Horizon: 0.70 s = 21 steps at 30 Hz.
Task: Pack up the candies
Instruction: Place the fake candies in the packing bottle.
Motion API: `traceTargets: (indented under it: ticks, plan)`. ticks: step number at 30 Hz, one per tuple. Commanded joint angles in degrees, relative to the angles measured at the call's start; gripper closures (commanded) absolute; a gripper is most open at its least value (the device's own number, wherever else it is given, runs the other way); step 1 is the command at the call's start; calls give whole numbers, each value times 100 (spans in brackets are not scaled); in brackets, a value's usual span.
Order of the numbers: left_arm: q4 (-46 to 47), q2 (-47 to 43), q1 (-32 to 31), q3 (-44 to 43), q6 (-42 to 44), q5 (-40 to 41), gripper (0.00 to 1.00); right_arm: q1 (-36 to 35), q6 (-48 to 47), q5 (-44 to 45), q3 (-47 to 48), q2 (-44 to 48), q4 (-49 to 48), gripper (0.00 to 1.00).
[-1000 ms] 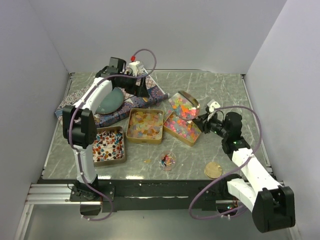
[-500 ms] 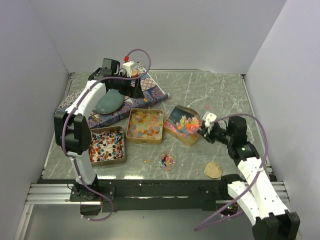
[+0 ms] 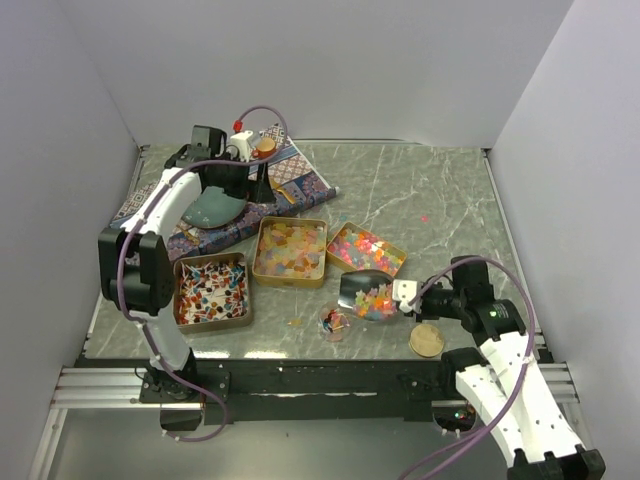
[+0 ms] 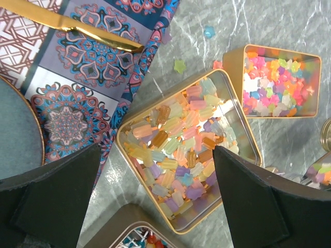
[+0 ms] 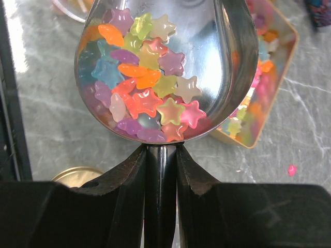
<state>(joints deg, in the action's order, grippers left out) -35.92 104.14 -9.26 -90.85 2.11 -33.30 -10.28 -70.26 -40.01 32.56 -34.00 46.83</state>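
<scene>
**Near zone, right side.** The right fingers (image 5: 126, 181) are clamped tight on the handle of a metal spoon (image 5: 232, 51). In the top view the spoon's long axis runs from 3 to 9 o'clock, with the handle at 3 and the bowl at 9, open side up. The bowl carries a heap of star-shaped candies (image 5: 150, 88) in pink, orange, yellow and purple. A small clear dish (image 3: 335, 322) with a few sweets stands at 8 o'clock of the bowl. A round gold lid lies at 4 o'clock, near the right arm (image 3: 500, 360). That arm is folded low, wrist pointing to 9 o'clock.

**Middle zone.** Three gold tins stand on the worktop (image 3: 440, 190):
- The right tin (image 3: 365, 250), at 12 o'clock of the bowl, holds bright pieces.
- The middle tin (image 3: 291, 250) holds pale candies shaped like ice lollies.
- The left tin (image 3: 212, 290) holds red-white-black ones.

**Far zone, left side.** The left arm (image 3: 170, 200) is extended toward 12 o'clock. The left fingers (image 4: 51, 201) are spread wide and hold nothing. Below them lie the middle tin and the edge of a patterned cloth (image 4: 77, 88). The cloth bears a teal plate (image 4: 15, 134) and a gold knife (image 4: 88, 33). Loose stars (image 4: 180, 65) lie on the worktop beside the cloth.
</scene>
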Motion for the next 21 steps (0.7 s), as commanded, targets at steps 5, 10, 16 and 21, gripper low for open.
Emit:
traceTargets:
  ticks: [5,10,16,21]
  plan:
    - [217,-333,178,32,-79,-62,3,-298,-813,-25,295,-98,291,100]
    - [358,-482,258,357,-132,-133,3,-859,-946,388,400,-194,485,100]
    - [612,-587,372,585,-500,-309,3,-1493,-683,1170,865,-581,573,100]
    - [630,-833,390,796,-545,-493,3,-1880,-331,1566,1209,-1055,652,100]
